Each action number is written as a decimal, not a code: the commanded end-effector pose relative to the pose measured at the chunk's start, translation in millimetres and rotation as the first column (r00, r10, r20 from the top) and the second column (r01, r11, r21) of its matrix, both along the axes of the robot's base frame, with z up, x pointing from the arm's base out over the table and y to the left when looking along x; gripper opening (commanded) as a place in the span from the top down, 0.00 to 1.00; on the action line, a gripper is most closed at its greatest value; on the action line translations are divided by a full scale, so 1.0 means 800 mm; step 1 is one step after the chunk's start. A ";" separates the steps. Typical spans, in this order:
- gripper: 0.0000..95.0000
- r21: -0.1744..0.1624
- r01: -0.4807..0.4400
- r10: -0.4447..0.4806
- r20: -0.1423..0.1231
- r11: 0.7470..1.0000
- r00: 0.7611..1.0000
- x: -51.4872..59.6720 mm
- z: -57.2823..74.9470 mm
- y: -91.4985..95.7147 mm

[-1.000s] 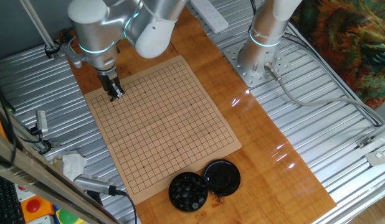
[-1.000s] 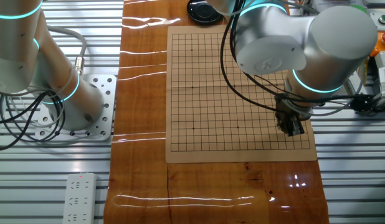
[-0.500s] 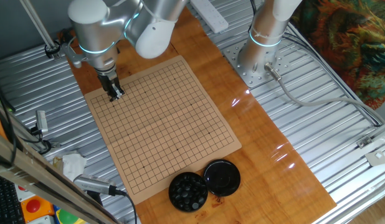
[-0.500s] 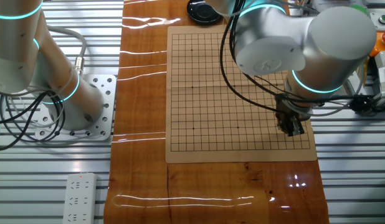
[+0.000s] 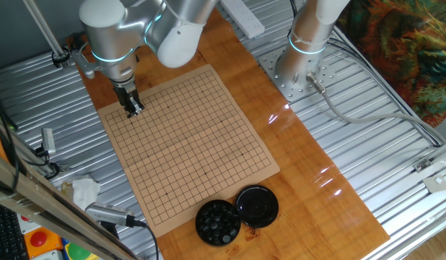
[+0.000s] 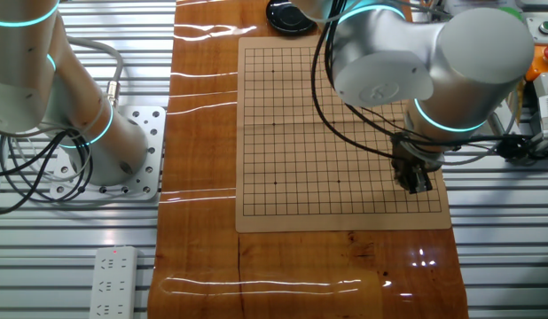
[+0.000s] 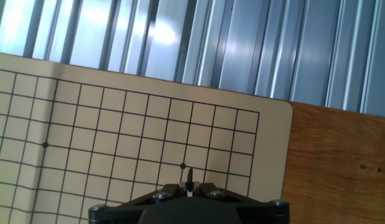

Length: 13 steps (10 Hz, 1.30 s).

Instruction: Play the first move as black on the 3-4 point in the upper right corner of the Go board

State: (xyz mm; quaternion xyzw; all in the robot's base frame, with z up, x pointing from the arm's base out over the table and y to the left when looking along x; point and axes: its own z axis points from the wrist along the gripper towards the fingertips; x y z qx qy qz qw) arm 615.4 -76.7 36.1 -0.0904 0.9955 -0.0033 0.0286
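Note:
The Go board (image 5: 187,144) lies on the wooden table and carries no stones. My gripper (image 5: 135,110) stands low over the board's far left corner in this view, the near right corner in the other fixed view (image 6: 418,183). In the hand view the gripper (image 7: 190,185) is shut on the black stone (image 7: 190,177), a thin dark sliver seen edge-on between the fingertips. It sits just right of a star point (image 7: 182,165), near the board's corner. In both fixed views the fingers hide the stone.
A round black bowl (image 5: 218,222) full of black stones and its flat black lid (image 5: 257,204) stand at the board's near end. A second arm's base (image 5: 299,72) is bolted beside the board. Cables, a white cloth (image 5: 84,191) and tools lie left of it.

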 end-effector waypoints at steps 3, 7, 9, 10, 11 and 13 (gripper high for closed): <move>1.00 0.004 0.010 -0.010 0.001 1.000 1.000 -0.001 0.001 0.000; 1.00 0.001 0.015 -0.015 -0.001 1.000 1.000 0.000 -0.001 0.004; 1.00 0.002 0.016 -0.016 -0.002 1.000 1.000 0.000 -0.001 0.004; 1.00 0.003 0.008 -0.008 -0.002 1.000 1.000 0.000 -0.001 0.004; 1.00 0.002 0.000 0.000 -0.005 1.000 1.000 0.000 -0.002 0.004; 1.00 0.001 -0.006 0.006 -0.002 1.000 1.000 -0.003 -0.004 0.003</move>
